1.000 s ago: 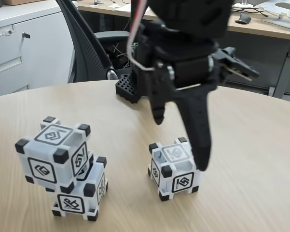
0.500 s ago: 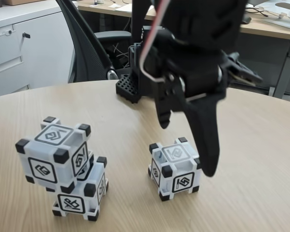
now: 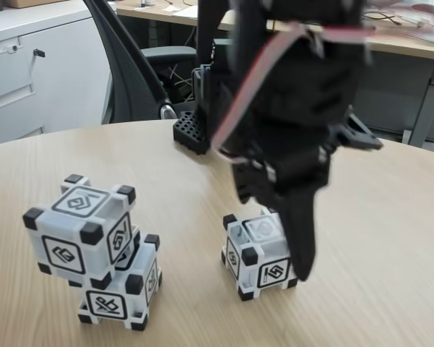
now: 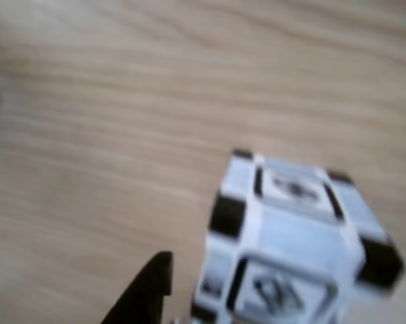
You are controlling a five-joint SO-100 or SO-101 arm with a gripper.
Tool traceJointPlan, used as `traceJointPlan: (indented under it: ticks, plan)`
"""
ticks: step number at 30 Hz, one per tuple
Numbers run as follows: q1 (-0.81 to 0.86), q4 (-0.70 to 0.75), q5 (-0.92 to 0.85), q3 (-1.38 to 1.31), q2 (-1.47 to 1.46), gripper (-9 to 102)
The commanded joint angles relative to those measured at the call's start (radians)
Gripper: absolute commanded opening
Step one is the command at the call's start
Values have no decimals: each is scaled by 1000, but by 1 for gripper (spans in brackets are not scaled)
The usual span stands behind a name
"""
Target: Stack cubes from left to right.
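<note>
1. So the black two-finger gripper [image 3: 274, 235] is hanging wide open over the lone white plastic cube with black corners [image 3: 261, 253], one finger either side.
2. Two more matching white cubes are sitting stacked on the left in the fixed view, top one [image 3: 78, 225] crooked on the bottom one [image 3: 121, 293].
3. The other view is showing the lone cube [image 4: 294, 236] blurry on the wooden table [image 4: 108, 121].

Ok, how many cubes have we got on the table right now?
3. In the fixed view, two are stacked at the left: the upper cube sits skewed on the lower cube. The lone cube stands right of them, under the claw.
</note>
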Motion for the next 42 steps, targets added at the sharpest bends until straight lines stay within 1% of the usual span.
traceJointPlan:
  ticks: [1,19,24,29,37,42]
  plan:
    - [-15,-5,14,8,3,40]
    - [2,-48,-32,9,-8,40]
    - [2,-48,2,9,-83,39]
    - [2,-48,-8,9,-91,38]
    - [2,-48,8,8,-91,36]
    - [3,-48,9,6,-92,29]
